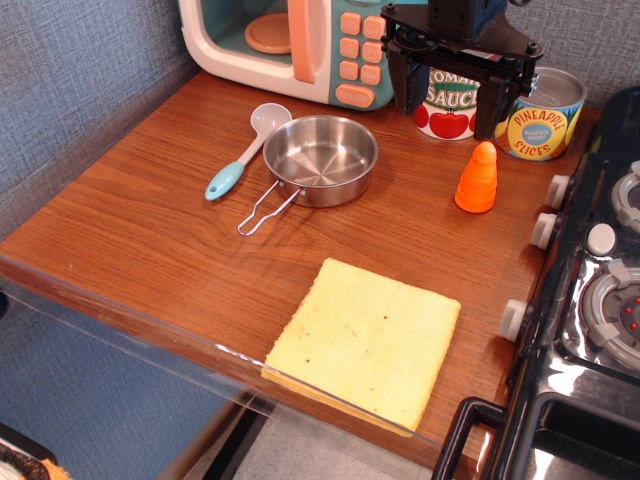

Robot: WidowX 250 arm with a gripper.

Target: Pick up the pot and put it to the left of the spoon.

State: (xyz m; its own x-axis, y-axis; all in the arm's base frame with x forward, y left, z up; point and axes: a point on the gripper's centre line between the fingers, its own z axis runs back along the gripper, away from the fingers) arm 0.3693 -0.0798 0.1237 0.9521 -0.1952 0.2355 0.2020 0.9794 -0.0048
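The shiny steel pot (320, 158) sits on the wooden table, its thin wire handle (265, 210) pointing to the front left. The spoon (247, 150), with a white bowl and a light blue handle tip, lies just left of the pot, almost touching its rim. My gripper (450, 105) hangs at the back of the table, to the right of and behind the pot, in front of the tomato sauce can. Its two black fingers are spread apart and hold nothing.
A toy microwave (300, 45) stands at the back. A tomato sauce can (447, 105) and a pineapple slices can (542, 115) stand back right. An orange cone (478, 178) stands right of the pot. A yellow cloth (368, 338) lies at the front edge. A toy stove (590, 300) borders the right.
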